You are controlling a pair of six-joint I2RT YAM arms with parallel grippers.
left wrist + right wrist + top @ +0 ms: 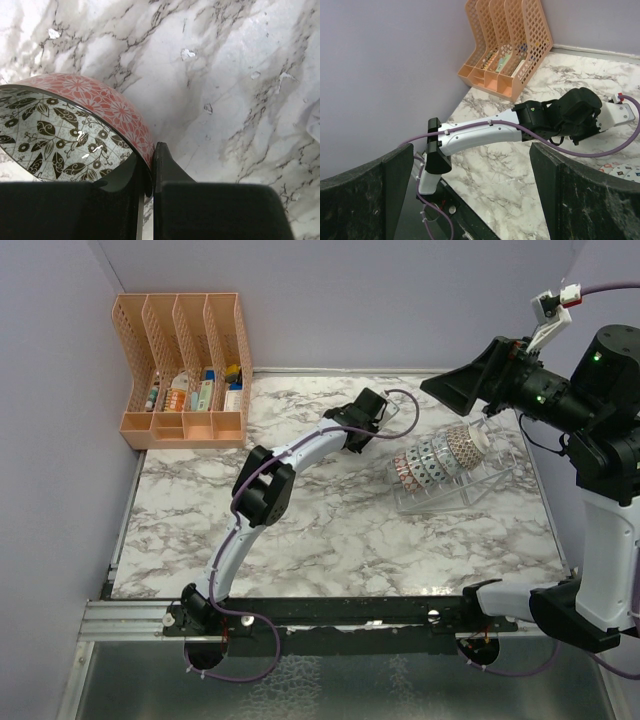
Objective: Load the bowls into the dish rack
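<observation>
My left gripper [151, 150] is shut on the rim of a pink bowl [107, 102] with a white inside patterned in dark leaves. It holds the bowl over the marble table. In the top view the left gripper [378, 412] is just left of the clear dish rack [440, 497], and its bowl is hidden under it. Several bowls [435, 458] stand on edge in a row in the rack. My right gripper [462, 387] is open and empty, raised above the rack's far end. Its fingers [580, 200] stand wide apart.
An orange slotted file organizer [185, 365] with small items stands at the back left corner and also shows in the right wrist view [507, 47]. Purple walls close in the left and back. The left arm [290, 455] stretches diagonally over the marble table [330, 540].
</observation>
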